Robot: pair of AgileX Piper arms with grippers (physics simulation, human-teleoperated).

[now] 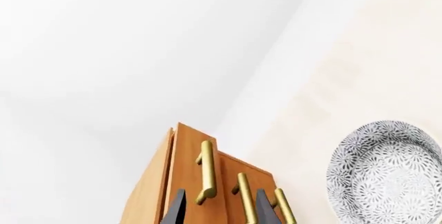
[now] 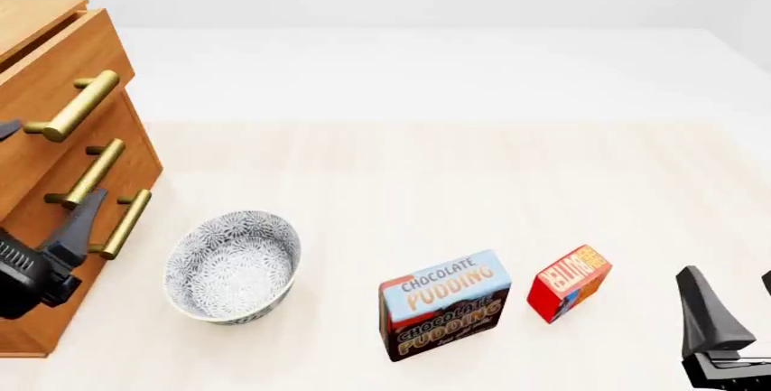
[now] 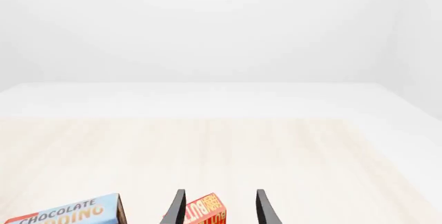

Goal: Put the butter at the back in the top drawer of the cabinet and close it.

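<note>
The butter (image 2: pixel 569 281), a small red box with orange lettering, lies on the table right of centre and also shows in the right wrist view (image 3: pixel 206 211). My right gripper (image 2: pixel 735 301) is open to its right and nearer the front edge, holding nothing; its dark fingers (image 3: pixel 178 208) are not touching the box. The cabinet (image 2: pixel 49 57) stands at the far left. Its top drawer (image 2: pixel 75 48) juts slightly past the two lower ones. My left gripper (image 2: pixel 46 174) is open in front of the brass handles (image 1: pixel 206 172), gripping none.
A blue-and-brown Chocolate Pudding box (image 2: pixel 443 305) stands just left of the butter. A patterned grey-white bowl (image 2: pixel 231 265) sits between that box and the cabinet, close to the lower drawers. The light wooden tabletop (image 2: pixel 458 174) stretches back behind these things.
</note>
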